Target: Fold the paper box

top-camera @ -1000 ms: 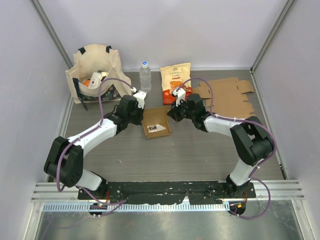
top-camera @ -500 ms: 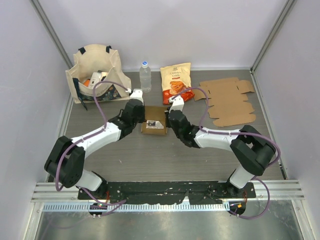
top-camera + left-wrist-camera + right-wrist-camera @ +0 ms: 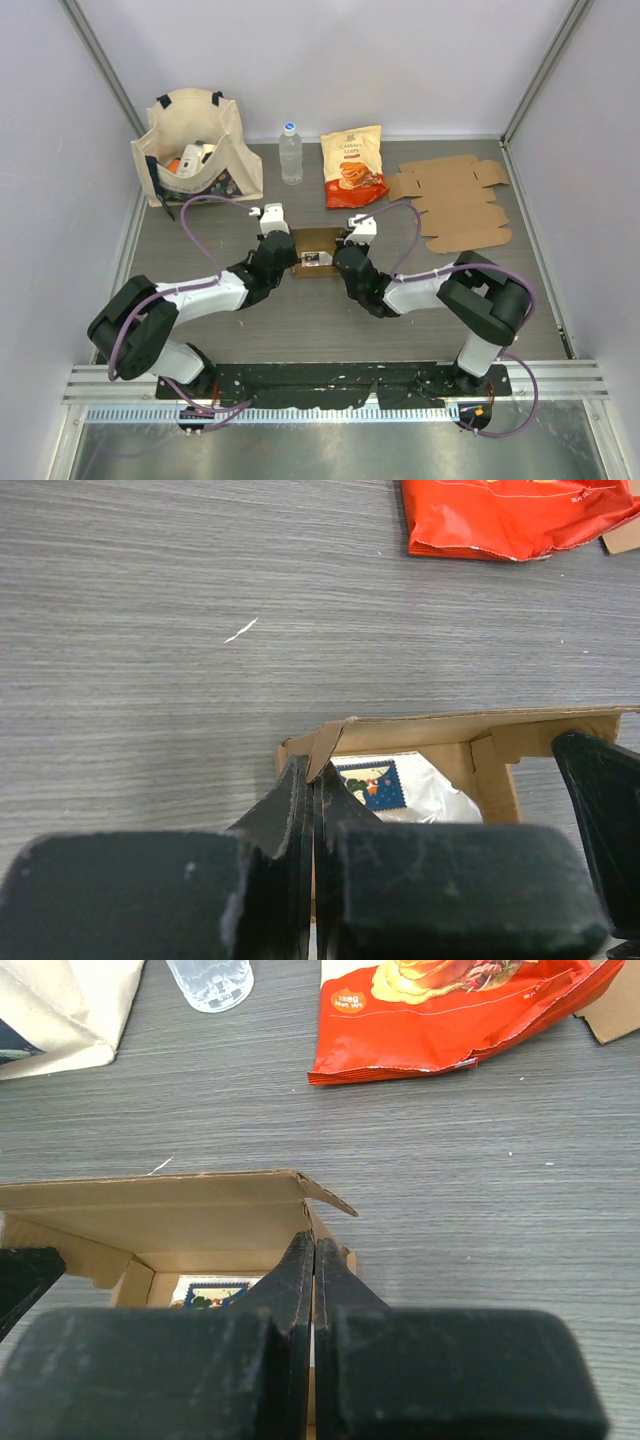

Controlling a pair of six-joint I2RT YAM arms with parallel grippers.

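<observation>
I see the brown cardboard paper box [image 3: 315,251] mid-tabletop [image 3: 300,325], woodgrain grey. My left tool [image 3: 312,780] and right tool [image 3: 312,1250] each pinch a side wall tight. The glossy orange snack bag [image 3: 352,165] has print too small to read.

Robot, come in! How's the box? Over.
Left gripper shut on paper box left wall. Right gripper shut on right wall. Top open. Snack bag behind, apart.

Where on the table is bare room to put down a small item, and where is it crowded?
Free: the wide strip of table before the near edge, between left arm and right arm. Crowded: the back row of tote bag, water bottle, snack bag, flat cardboard, and the middle around the paper box.
</observation>
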